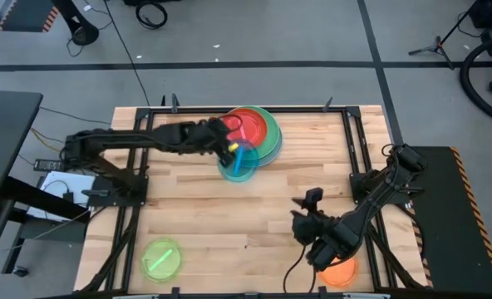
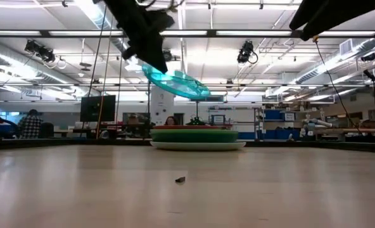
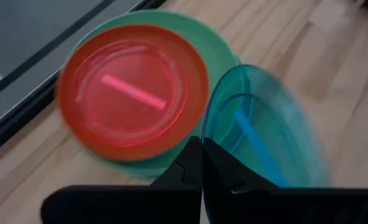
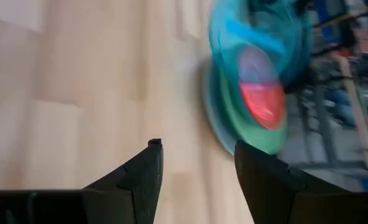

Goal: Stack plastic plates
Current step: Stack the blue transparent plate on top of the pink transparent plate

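Note:
A stack of plates (image 1: pixel 261 133) stands at the table's far middle, with an orange-red plate (image 3: pixel 131 93) on top, green plates under it and a light blue one at the bottom (image 2: pixel 197 145). My left gripper (image 3: pixel 201 146) is shut on a small translucent cyan plate (image 1: pixel 239 163), which is in the air beside the stack's near edge. A lime plate (image 1: pixel 161 258) lies flat near the table's near left corner. An orange plate (image 1: pixel 340 271) lies at the near right, partly under my right arm. My right gripper (image 4: pixel 196 155) is open above the table and points toward the stack. My left gripper pinches the cyan plate's rim (image 3: pixel 207 134) between its two fingers, coming at a downward slant from the table's left. The plate (image 2: pixel 175 82) is lifted clear above the stack. It is tilted, with the held edge higher and the far edge lower.
Bare wooden table spreads between the stack and the two small plates at the near edge. A black metal frame (image 1: pixel 352 145) runs around the working area. A small dark speck (image 2: pixel 180 180) lies on the wood in the low view.

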Tool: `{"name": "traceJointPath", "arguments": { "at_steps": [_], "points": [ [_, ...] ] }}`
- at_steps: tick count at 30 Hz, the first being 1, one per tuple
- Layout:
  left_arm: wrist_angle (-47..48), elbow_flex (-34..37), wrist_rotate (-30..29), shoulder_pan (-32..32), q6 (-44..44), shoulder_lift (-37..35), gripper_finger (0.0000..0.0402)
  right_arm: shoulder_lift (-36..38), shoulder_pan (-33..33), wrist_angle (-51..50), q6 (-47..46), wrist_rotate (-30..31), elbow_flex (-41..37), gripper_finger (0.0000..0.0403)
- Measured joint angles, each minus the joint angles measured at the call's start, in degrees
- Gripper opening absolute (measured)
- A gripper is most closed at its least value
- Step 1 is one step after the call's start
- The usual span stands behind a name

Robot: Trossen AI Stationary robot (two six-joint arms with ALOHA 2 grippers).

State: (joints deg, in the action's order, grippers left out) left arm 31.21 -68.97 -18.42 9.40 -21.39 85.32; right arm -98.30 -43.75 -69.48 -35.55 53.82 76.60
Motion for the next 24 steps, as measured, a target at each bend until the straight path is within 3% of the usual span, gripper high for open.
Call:
{"name": "traceJointPath", "arguments": {
  "at_steps": [4,12,16,21,24],
  "points": [
    [3.0,0.0,0.6,1.8,0.6,-4.0,0.0004,0.0,1.0,-7.4,-4.9,1.7,0.0,0.0205],
    [3.0,0.0,7.5,9.3,1.0,-7.1,0.0004,1.1,3.3,-6.3,-4.4,3.8,0.0,0.0205],
    [3.0,0.0,11.9,14.3,0.8,-7.1,0.0004,1.2,4.9,-1.3,0.2,1.1,0.0,0.0205],
    [3.5,0.0,12.2,17.6,1.1,-7.2,0.0004,1.1,7.2,2.6,11.5,-5.9,1.1,0.0205],
    [4.4,0.0,12.2,17.4,1.6,-7.5,0.0004,2.2,8.0,-3.1,13.3,-0.8,4.1,0.0205]
  ]
}}
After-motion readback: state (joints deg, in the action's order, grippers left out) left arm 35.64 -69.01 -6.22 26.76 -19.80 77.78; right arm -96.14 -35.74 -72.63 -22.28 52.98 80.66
